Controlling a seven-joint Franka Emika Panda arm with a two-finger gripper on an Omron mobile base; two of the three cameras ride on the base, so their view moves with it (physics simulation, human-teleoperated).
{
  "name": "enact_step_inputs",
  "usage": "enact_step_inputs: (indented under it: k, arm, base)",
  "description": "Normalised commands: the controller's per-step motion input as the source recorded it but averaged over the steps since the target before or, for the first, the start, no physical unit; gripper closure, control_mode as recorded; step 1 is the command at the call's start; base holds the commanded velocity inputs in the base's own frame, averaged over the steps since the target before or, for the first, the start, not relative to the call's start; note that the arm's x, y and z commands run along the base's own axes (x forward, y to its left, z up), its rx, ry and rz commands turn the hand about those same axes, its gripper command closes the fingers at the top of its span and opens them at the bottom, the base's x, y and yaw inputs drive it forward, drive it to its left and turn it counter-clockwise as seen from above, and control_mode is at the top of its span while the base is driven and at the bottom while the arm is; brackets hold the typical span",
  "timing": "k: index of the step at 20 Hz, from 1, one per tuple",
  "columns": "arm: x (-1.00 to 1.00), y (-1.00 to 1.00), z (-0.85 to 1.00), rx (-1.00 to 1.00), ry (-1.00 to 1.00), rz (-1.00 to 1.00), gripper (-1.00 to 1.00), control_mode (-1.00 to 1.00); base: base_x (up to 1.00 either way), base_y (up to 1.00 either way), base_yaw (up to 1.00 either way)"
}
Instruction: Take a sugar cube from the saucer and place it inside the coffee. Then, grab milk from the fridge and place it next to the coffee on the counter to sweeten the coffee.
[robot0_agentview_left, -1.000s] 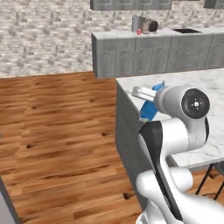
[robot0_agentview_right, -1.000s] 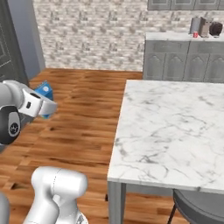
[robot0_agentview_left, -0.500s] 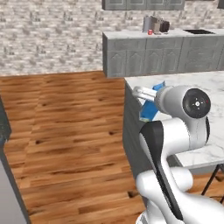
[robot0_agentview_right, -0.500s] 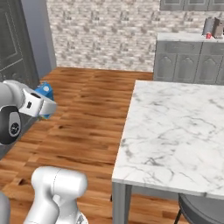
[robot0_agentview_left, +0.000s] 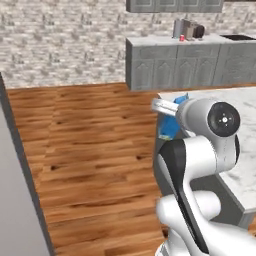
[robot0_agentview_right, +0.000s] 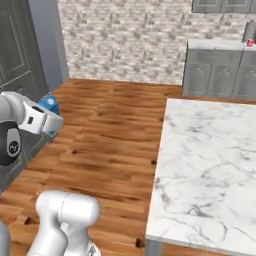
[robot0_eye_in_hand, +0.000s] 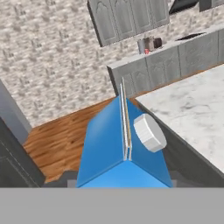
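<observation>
Milk carton's in the grip, mid-carry toward the far counter

The gripper (robot0_agentview_left: 170, 117) has its jaws clamped on the milk (robot0_eye_in_hand: 124, 148), carried above the wood floor just off the edge of the marble island (robot0_agentview_right: 210, 165). The coffee (robot0_agentview_left: 182, 37) is the tiny red mug way back on the counter (robot0_agentview_left: 200, 41), well apart from the carton. I'd keep the carton level, swing wide of the island corner, and set it down beside the mug, not bumping it.
</observation>
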Motion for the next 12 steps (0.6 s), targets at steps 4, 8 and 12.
enact_step_inputs:
  k: [4,8,12]
  arm:
    - [0.0,0.0,0.0,0.0,0.0,0.0,1.0,1.0]
    - [0.0,0.0,0.0,0.0,0.0,0.0,1.0,1.0]
    - [0.0,0.0,0.0,0.0,0.0,0.0,1.0,1.0]
  base:
    - [1.0,0.0,-0.01]
    - [1.0,0.0,0.0]
    - [1.0,0.0,0.0]
